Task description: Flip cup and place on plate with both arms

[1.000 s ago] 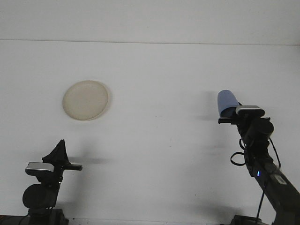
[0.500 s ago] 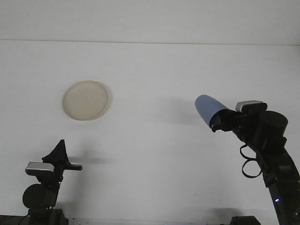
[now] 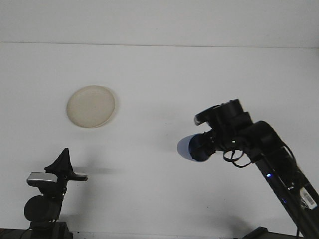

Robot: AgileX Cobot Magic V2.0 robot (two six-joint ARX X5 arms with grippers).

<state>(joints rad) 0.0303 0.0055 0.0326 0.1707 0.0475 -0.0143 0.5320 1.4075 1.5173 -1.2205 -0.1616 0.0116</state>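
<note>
One cup (image 3: pixel 191 148) – gripped by right gripper (image 3: pixel 203 145); one plate (image 3: pixel 91 106); left gripper (image 3: pixel 63 160) seems closed

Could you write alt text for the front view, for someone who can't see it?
The right pincer holds a blue cup nearly upright above a white table, the cup's base tilted left. A round cream plate lies empty at the far left, and the left pincer waits low at the near left edge, away from both.

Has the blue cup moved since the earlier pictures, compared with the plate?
Yes. The blue cup, held by the right gripper, has moved left and lower in the view, closer to the plate, which stayed in place.
</note>
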